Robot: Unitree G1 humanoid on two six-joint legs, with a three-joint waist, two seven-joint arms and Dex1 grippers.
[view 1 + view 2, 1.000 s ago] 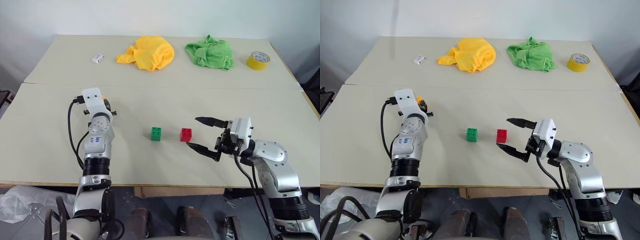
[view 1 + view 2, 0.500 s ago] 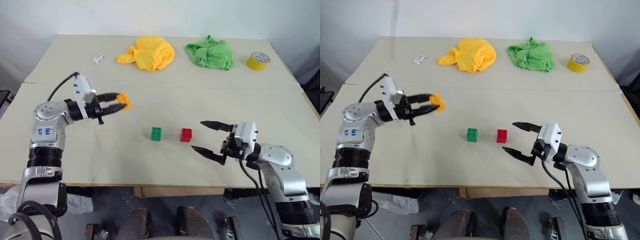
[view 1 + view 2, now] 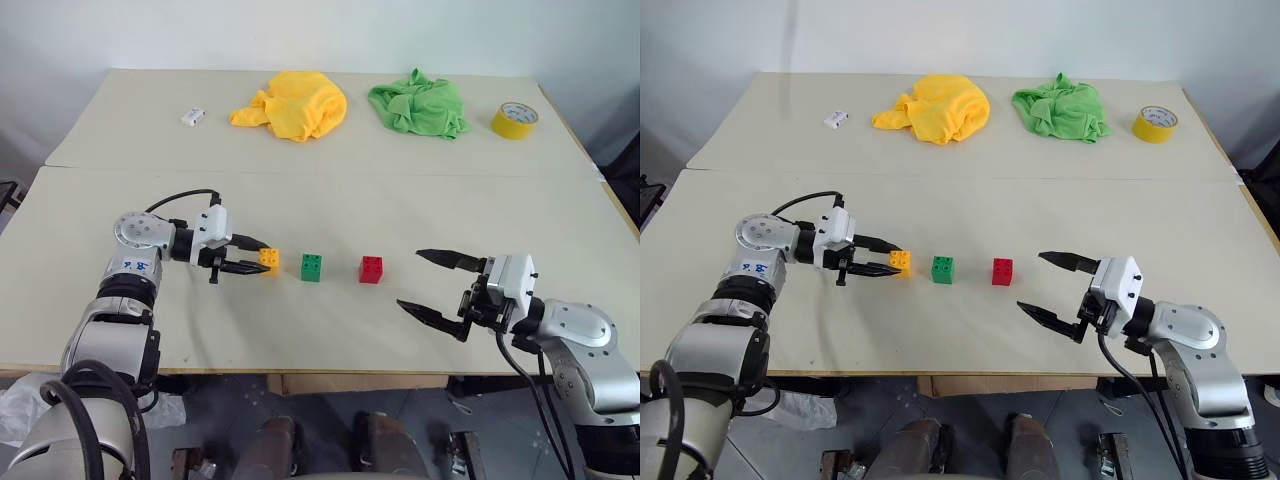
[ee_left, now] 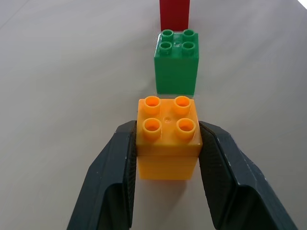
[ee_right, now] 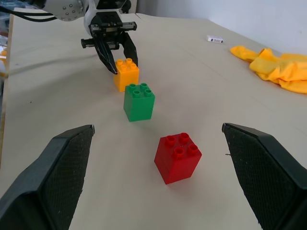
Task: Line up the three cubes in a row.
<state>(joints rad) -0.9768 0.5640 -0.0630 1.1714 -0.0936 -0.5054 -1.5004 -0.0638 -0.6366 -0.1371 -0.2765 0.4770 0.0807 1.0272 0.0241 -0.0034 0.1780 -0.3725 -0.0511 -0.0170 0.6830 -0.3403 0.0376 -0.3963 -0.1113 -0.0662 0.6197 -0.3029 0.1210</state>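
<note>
The three cubes stand in one line on the table. The red cube (image 3: 372, 269) is at the right end, the green cube (image 3: 312, 267) in the middle, and the orange-yellow cube (image 3: 269, 260) just left of the green one with a small gap. My left gripper (image 3: 262, 262) reaches in from the left, lying low and nearly level. It is shut on the orange-yellow cube (image 4: 168, 139), one finger on each side. I cannot tell if that cube rests on the table. My right gripper (image 3: 410, 278) stands wide open to the right of the red cube (image 5: 178, 157), touching nothing.
At the table's far side lie a small white block (image 3: 192, 117), a crumpled yellow cloth (image 3: 295, 103), a green cloth (image 3: 418, 103) and a yellow tape roll (image 3: 515, 119). A seam (image 3: 330, 177) runs across the table between them and the cubes.
My left arm swung to the right, carrying the orange-yellow cube to a spot beside the green cube. My right gripper drew back a little to the right, still open.
</note>
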